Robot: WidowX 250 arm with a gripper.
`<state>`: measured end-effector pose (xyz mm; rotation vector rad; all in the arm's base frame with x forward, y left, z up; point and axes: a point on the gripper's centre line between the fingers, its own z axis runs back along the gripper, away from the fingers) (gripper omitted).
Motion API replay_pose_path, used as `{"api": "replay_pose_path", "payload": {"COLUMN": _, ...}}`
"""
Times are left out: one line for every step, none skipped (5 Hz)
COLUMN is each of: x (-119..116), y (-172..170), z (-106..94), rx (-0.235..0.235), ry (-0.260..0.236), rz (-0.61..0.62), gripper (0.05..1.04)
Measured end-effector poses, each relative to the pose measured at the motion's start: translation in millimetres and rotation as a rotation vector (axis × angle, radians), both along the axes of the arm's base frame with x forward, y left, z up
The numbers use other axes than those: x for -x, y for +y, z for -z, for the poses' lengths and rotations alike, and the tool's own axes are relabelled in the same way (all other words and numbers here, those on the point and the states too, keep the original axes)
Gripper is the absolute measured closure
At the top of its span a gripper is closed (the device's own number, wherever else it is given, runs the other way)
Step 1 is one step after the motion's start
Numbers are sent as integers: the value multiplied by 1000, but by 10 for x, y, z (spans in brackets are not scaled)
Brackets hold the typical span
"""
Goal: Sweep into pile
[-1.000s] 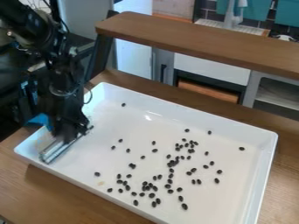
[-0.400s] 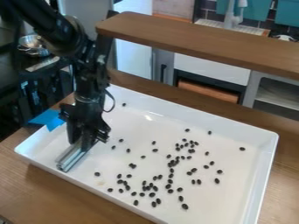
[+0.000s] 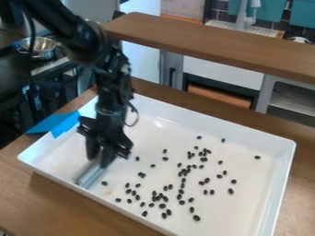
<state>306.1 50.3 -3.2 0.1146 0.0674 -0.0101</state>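
Robot arm: black arm (image 3: 92,46) comes in from the upper left and its lower part hangs down over the left part of the white tray (image 3: 253,205)
Gripper: black gripper (image 3: 98,157), pointed downward, inside the tray walls at the left
Fingers: they are closed around a grey bar
Grey bar: the bar (image 3: 90,174) sticks out below the fingers, slanting toward the near left wall of the tray; if it touches this wall, I cannot tell
Beans: many small dark beans (image 3: 196,218) lie in the tray, loosely scattered, the most of them from the near side up to the middle right; some touch each other in small groups
Outer beans: one bean (image 3: 104,183) is just beside the bar, on its right in the view, and another (image 3: 257,157) lies apart near the right wall
Tray: it rests on a wooden table (image 3: 37,203)
Blue sheet: a blue piece (image 3: 50,123) is at the left corner of the tray, partly over the rim
Metal bowl: a shiny bowl (image 3: 42,46) stands behind, at the upper left
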Motion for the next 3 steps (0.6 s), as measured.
{"api": "replay_pose_path", "payload": {"x": 79, "y": -305, "z": -25, "rx": 44, "ry": 29, "rz": 27, "gripper": 745}}
{"api": "replay_pose_path", "payload": {"x": 111, "y": -563, "z": -58, "rx": 77, "ry": 63, "rz": 32, "gripper": 745}}
{"api": "replay_pose_path", "payload": {"x": 114, "y": -837, "z": -100, "rx": 102, "ry": 76, "rz": 34, "gripper": 745}}
